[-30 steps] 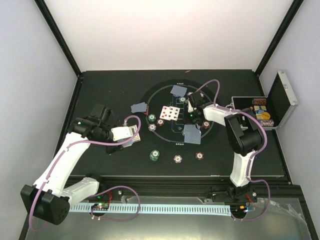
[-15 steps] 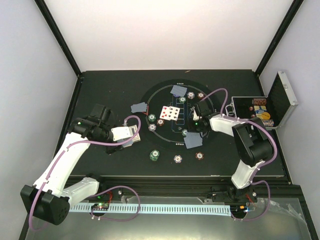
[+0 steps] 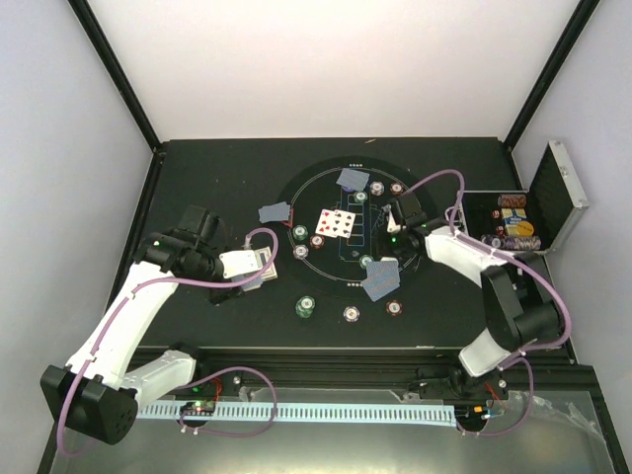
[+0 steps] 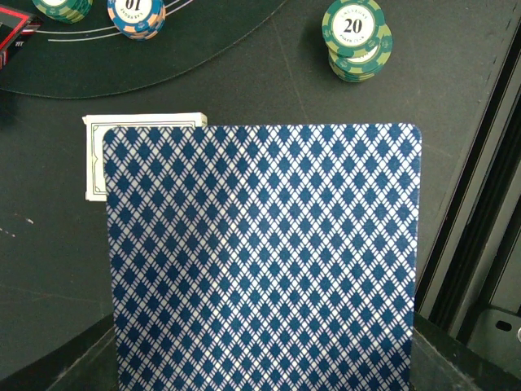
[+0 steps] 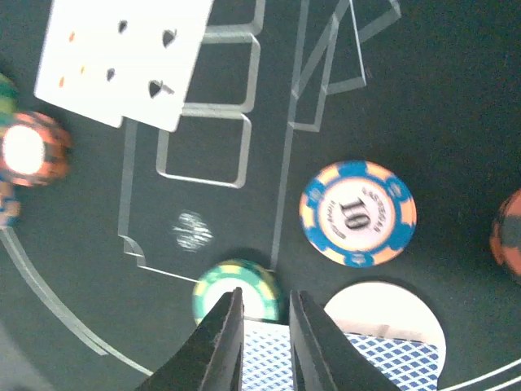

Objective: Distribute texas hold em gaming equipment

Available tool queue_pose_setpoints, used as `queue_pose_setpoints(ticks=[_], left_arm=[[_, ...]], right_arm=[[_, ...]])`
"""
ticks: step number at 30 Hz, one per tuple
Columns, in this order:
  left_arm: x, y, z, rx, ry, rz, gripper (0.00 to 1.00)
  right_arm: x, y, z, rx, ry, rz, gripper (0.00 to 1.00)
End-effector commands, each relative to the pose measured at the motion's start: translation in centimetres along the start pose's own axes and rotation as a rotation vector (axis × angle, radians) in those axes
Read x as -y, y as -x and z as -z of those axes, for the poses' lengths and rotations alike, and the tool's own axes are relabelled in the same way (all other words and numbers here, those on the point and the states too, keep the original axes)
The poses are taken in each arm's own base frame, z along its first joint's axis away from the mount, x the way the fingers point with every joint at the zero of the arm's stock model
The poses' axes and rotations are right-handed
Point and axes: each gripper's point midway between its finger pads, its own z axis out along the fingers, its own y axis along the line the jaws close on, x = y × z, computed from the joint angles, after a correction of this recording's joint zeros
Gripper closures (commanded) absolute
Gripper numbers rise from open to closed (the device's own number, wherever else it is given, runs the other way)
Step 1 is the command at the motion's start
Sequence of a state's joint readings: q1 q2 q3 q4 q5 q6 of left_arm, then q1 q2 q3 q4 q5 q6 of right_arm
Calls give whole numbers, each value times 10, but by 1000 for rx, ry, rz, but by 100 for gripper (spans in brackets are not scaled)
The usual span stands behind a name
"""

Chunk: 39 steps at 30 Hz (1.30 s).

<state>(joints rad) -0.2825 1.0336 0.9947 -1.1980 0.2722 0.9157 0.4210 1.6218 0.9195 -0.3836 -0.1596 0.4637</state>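
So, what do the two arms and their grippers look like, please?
Both the left arm and the right arm have white shells between black joints, each with a small green light. A thin purple cable loops along each. The right gripper has slim black fingers.

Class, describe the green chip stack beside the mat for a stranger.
Start at the round black mat. Off its near edge, three lots of chips form a row. The green stack is leftmost; the others are white chips and brown-red chips.
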Motion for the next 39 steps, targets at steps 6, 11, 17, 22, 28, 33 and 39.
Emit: queue_pose_setpoints(ticks=[6,11,17,22,28,33,39], left_arm=[[-3,14,15,57,24,-15,98],[-2,18,15,76,12,-13,98],[-1,21,15,93,4,-13,98],[0,19,13,86,-2,-12,98],[0,17,12,76,3,-15,98],[0,16,13,74,7,-17,99],[0,16,14,75,8,-18,99]], right_arm=[[-90,10,62,105,270,-3,61],[-173,-21,85,70,585,-3,39],[-256,-56,94,-62,851,18,26],[-300,-79,93,-159,1006,11,23],[-317,-92,90,-212,1075,-7,22],[-307,-99,81,-226,1014,-8,23],[-281,-99,63,-217,876,-21,26]])
